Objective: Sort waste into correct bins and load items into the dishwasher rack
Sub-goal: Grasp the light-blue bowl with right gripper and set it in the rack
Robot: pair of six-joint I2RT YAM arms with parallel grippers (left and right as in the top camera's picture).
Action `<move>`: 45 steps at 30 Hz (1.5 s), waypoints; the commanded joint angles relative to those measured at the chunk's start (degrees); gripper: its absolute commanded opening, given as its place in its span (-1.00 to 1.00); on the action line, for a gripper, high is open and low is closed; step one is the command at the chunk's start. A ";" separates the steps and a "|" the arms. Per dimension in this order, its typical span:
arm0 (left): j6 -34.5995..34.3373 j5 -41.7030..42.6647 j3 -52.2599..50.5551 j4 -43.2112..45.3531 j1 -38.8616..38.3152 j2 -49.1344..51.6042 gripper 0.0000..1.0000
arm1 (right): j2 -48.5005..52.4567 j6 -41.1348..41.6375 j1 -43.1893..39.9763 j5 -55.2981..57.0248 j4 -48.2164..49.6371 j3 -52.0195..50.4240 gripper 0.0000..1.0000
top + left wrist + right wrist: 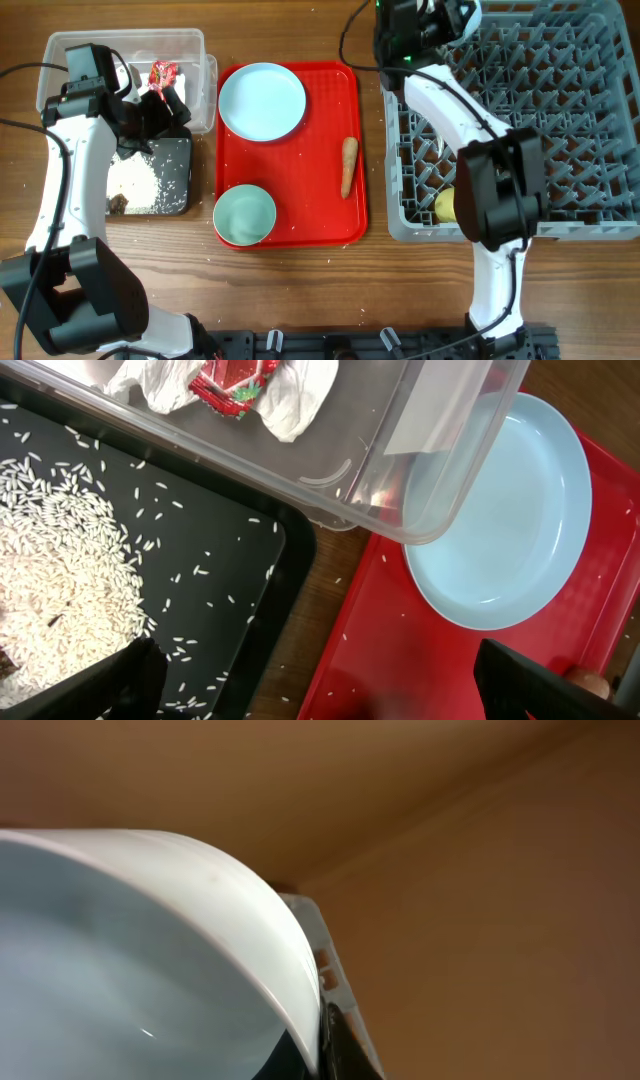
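One plate (262, 100), one bowl (244, 215), one stick (348, 165) (second bowl (150, 950) by rack (560, 100))

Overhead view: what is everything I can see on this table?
Dishwasher rack: one, grey, right side of table.
Yellow cup: one, yellow, rack's near-left corner.
Red serving tray: one, red, centre.
Plate: one, pale blue, tray's far-left.
Tray bowl: one, pale blue-green, tray's near-left.
Held bowl: one, pale, in the right gripper over the rack.
Brown stick: one, brown, tray's right side.
Clear tub: one, clear, far-left.
White paper: one or two wads, white, in the tub.
Red wrapper: one, red, in the tub.
Black tray: one, black, next to the tub.
Rice crumbs: many, white, in the black tray.
Dark lump: one, dark, black tray's near-left corner.
Left gripper: one, black, open, above black tray's edge.
Right gripper: one, black, shut on held bowl.
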 commanded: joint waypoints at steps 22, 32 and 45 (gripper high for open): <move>0.31 0.07 0.70 0.02 0.24 -1.25 1.00 | 2.14 3.30 7.10 -11.39 -14.97 0.35 0.64; 0.31 0.07 0.70 0.00 0.24 -1.25 1.00 | -14.64 25.07 7.96 -55.65 -34.01 0.39 0.78; 0.31 0.07 0.70 0.00 0.24 -1.25 1.00 | -17.44 56.30 15.41 -93.61 -49.05 -8.00 0.68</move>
